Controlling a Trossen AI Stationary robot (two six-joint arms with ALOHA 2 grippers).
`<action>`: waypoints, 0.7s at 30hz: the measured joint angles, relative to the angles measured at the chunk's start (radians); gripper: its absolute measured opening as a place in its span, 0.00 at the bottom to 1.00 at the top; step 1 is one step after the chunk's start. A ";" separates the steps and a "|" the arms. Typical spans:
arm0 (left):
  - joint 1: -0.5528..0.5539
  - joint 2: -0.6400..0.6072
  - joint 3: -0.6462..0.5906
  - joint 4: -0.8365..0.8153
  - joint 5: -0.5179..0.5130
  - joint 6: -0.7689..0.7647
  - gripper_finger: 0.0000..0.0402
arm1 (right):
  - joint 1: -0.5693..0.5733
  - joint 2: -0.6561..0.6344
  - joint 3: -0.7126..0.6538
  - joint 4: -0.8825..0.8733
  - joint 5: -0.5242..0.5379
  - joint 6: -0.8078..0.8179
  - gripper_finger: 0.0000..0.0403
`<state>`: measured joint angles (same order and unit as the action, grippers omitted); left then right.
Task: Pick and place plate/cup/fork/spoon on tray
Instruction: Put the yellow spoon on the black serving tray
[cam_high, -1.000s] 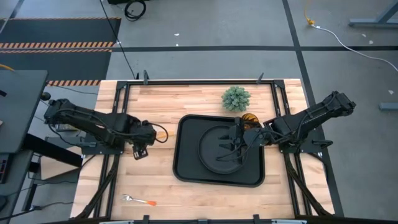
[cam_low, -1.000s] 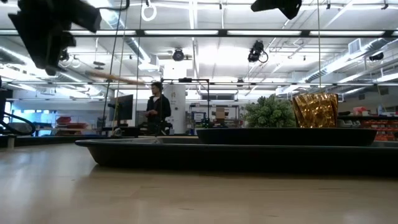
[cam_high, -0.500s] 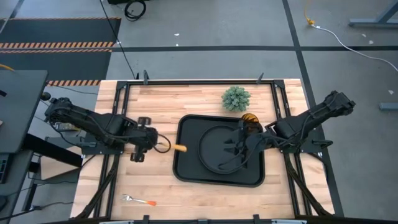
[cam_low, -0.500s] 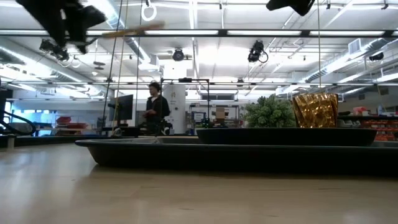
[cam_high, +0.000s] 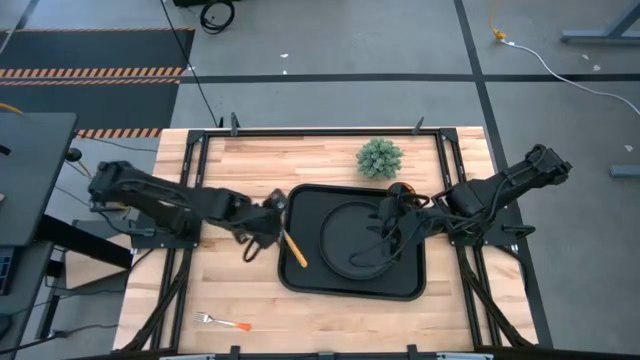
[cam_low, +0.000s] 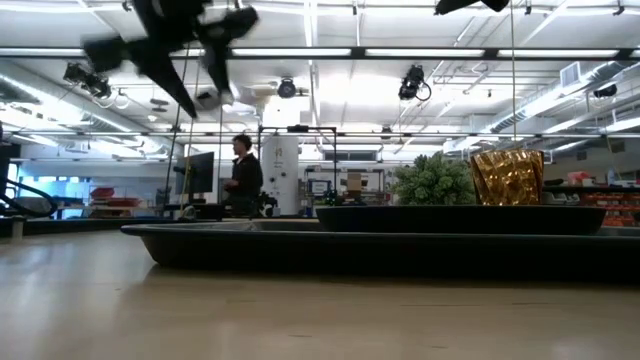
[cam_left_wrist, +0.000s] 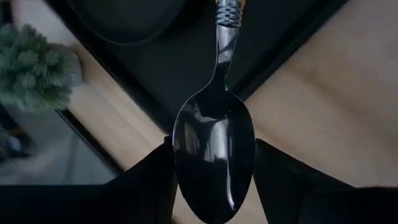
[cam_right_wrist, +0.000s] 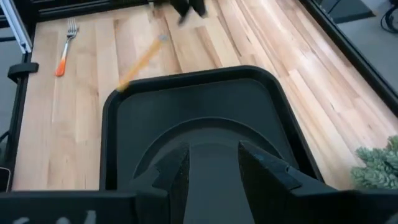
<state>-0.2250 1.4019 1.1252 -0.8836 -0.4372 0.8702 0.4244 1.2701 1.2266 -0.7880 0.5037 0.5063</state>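
Note:
The spoon (cam_high: 290, 245), with a silver bowl and an orange handle, hangs over the left rim of the black tray (cam_high: 300, 275), and my left gripper (cam_high: 262, 224) is shut on it. The round black plate (cam_high: 345, 245) lies in the tray. My right gripper (cam_high: 385, 225) hovers open above the plate, with nothing between its fingers (cam_right_wrist: 264, 165). The amber cup (cam_low: 507, 177) stands at the tray's far right corner, partly hidden by the right arm in the high view. The fork (cam_high: 222, 322) lies flat on the table near the front left. My left gripper pinches the spoon's bowl (cam_left_wrist: 214, 149) between its two fingers (cam_left_wrist: 149, 186), one on each side edge. The fingers slant down from the table's left and lie along the spoon. The handle (cam_left_wrist: 227, 12) points away from the gripper over the tray. The spoon is lifted clear.
A fuzzy green plant ball (cam_high: 380, 158) stands on the table just beyond the tray's far edge. Bare wood lies left of the tray and along the near edge. A person (cam_low: 243, 175) stands in the room far behind the table.
My left gripper has gone toward the table's right, up to the tray's left rim, and has rolled about its own axis. The spoon has come along, and its handle has swung from pointing right to pointing toward the near right. My right gripper has risen a little.

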 joint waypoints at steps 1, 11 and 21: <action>0.011 0.031 0.000 0.017 -0.014 0.063 0.45 | 0.003 0.000 0.000 0.000 0.001 0.013 0.35; 0.075 0.273 0.000 0.291 -0.040 0.497 0.45 | 0.048 0.000 0.000 -0.006 0.000 0.093 0.35; 0.105 0.410 0.000 0.416 -0.003 0.607 0.45 | 0.059 0.000 0.000 -0.043 0.000 0.096 0.35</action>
<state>-0.1204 1.8119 1.1248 -0.4671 -0.4404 1.4773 0.4832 1.2697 1.2270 -0.8305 0.5037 0.6025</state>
